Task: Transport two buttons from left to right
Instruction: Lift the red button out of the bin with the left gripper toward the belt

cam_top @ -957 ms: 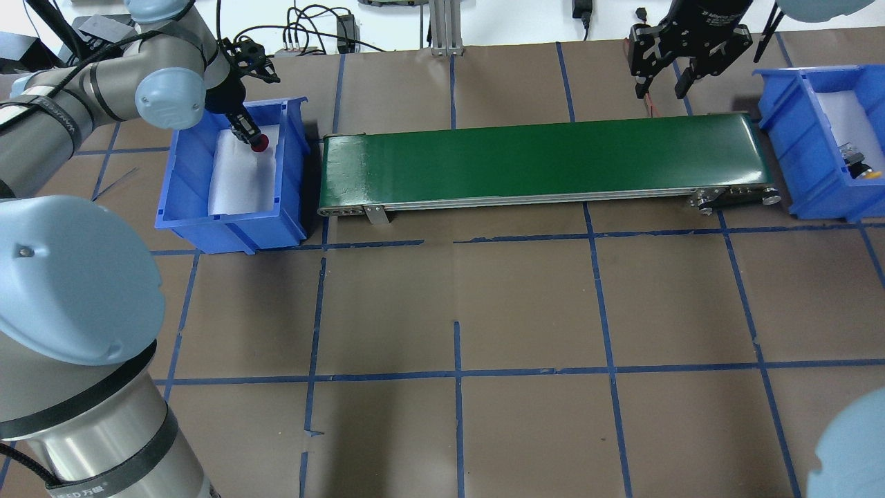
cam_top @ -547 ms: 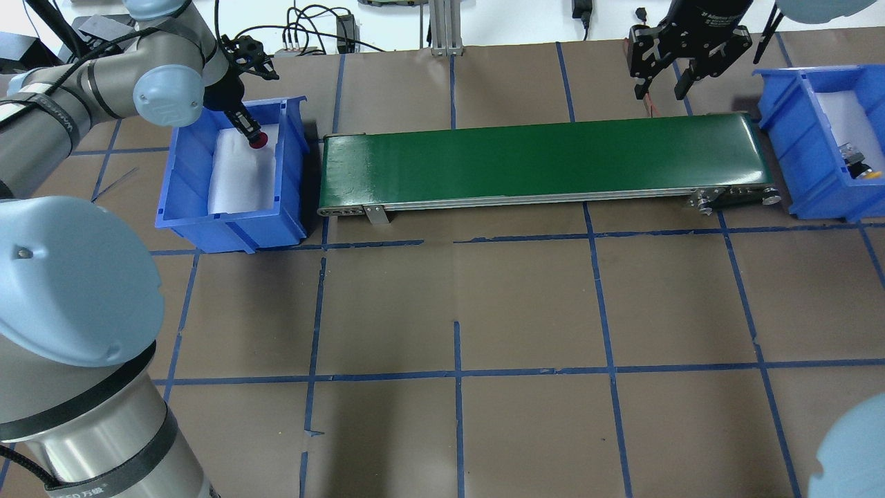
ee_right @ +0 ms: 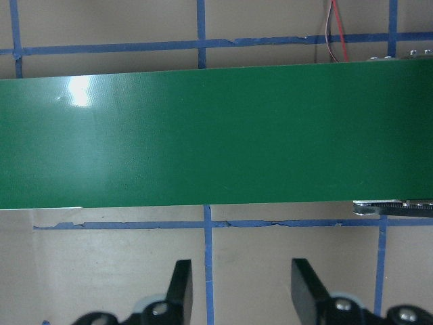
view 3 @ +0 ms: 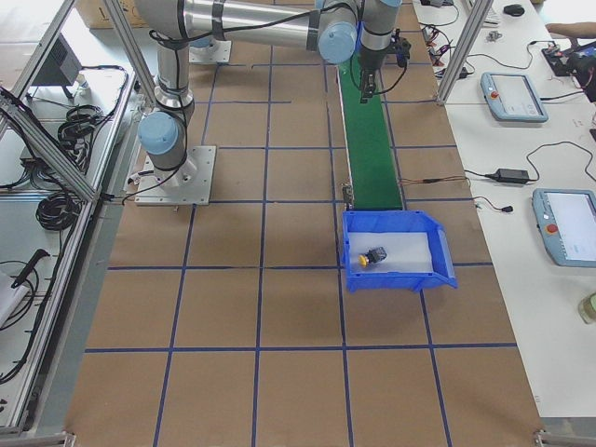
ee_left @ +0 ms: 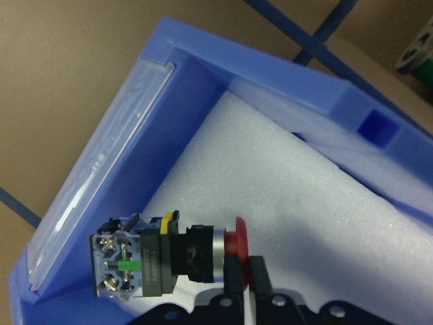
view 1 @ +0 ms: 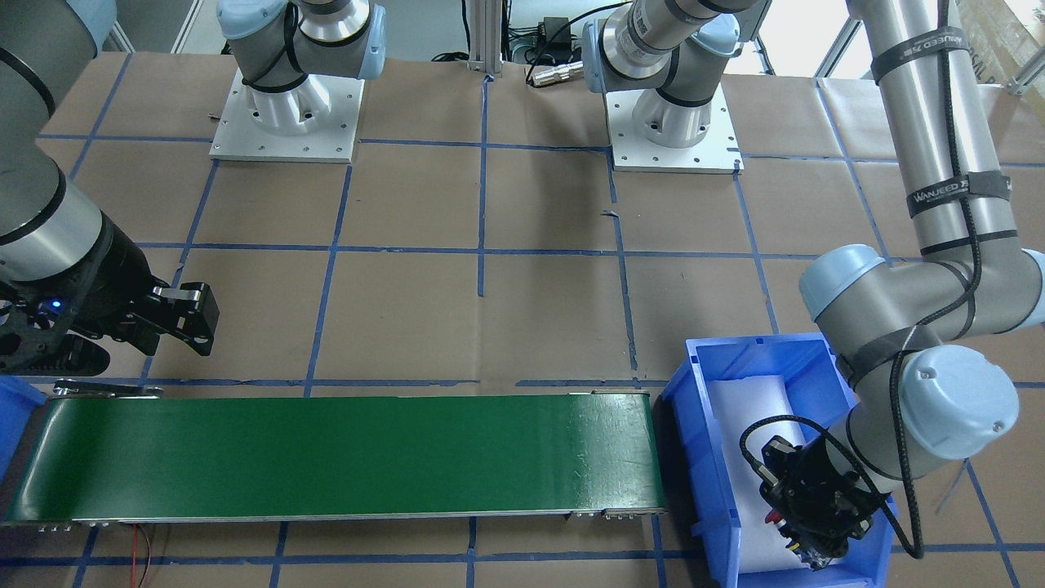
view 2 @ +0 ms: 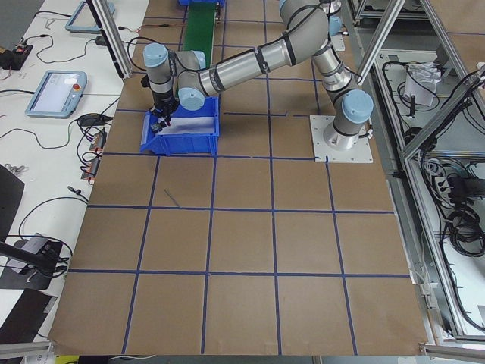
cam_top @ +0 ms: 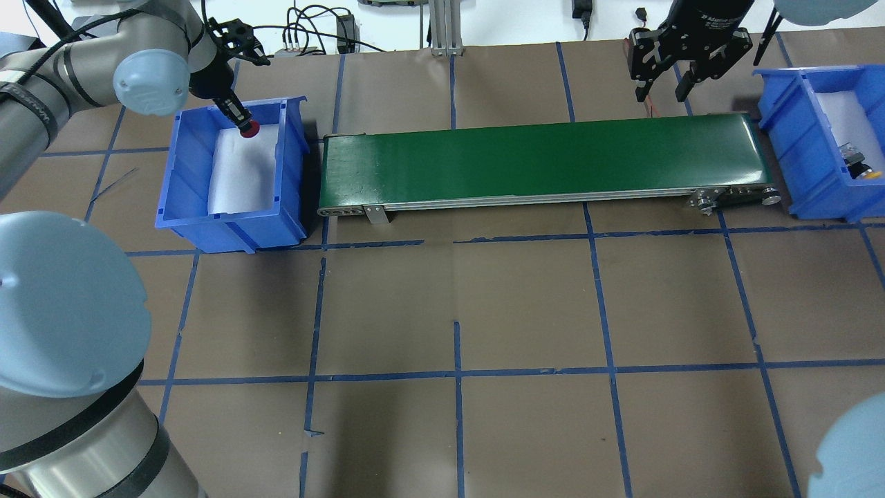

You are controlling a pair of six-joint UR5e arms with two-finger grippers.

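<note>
The red-capped button is held by its cap in my left gripper, which is shut on it. It hangs above the far end of the left blue bin, where the red button's cap shows below the left gripper. The yellow-capped button lies in the right blue bin and also shows as the yellow button in the exterior right view. My right gripper hovers open and empty beside the belt near its right end; the right gripper has the green belt ahead of it.
A long green conveyor belt runs between the two bins. White foam lines the left bin. Cables and an aluminium post stand along the table's far edge. Blue tape lines grid the brown table.
My left gripper has risen with the red button, moving straight up. The right arm has stayed where it was.
</note>
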